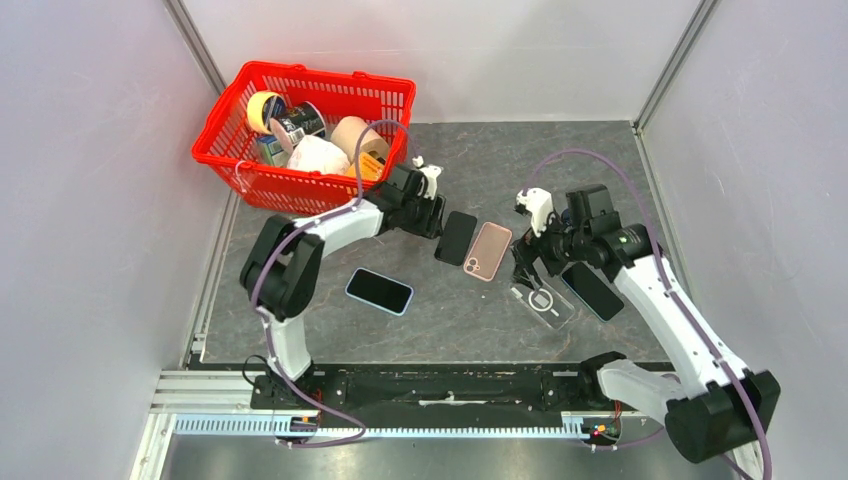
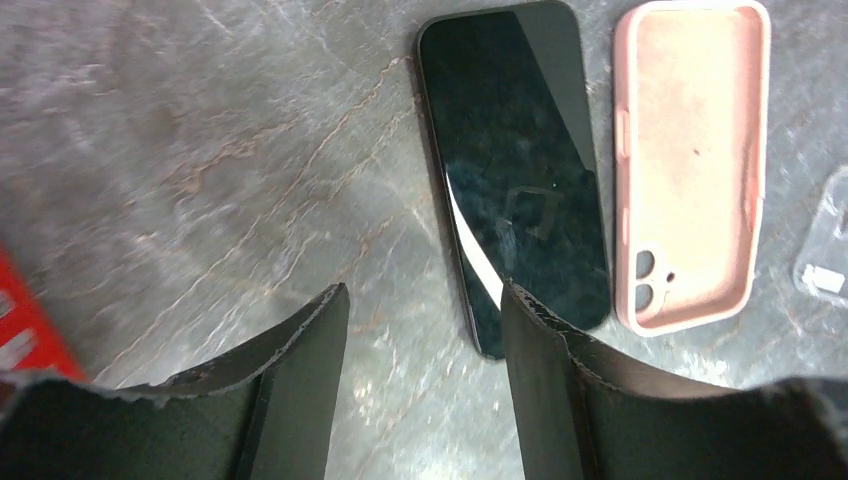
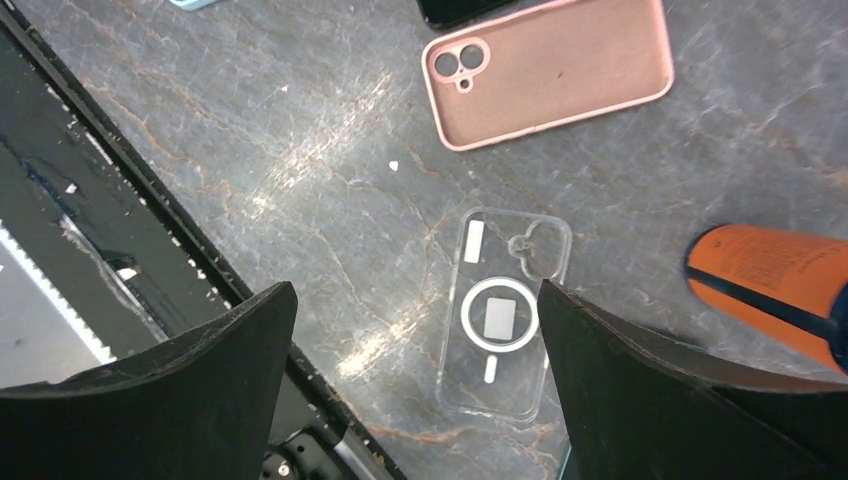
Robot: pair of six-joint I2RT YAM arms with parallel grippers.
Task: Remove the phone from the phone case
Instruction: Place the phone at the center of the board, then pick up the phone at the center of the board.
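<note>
A black phone (image 1: 456,237) lies bare on the table, screen up, also in the left wrist view (image 2: 515,170). An empty pink case (image 1: 488,250) lies right beside it (image 2: 690,160) (image 3: 548,75). An empty clear case (image 1: 543,303) lies nearer (image 3: 505,315). A phone in a light blue case (image 1: 380,290) lies to the front left. Another dark phone (image 1: 593,290) lies at the right. My left gripper (image 1: 437,220) (image 2: 425,300) is open and empty just left of the black phone. My right gripper (image 1: 523,270) (image 3: 415,290) is open and empty above the clear case.
A red basket (image 1: 232,165) with tape rolls and other items stands at the back left, its edge in the left wrist view (image 2: 25,335). An orange object (image 3: 770,285) shows at the right of the right wrist view. The black front rail (image 3: 120,230) runs along the near edge.
</note>
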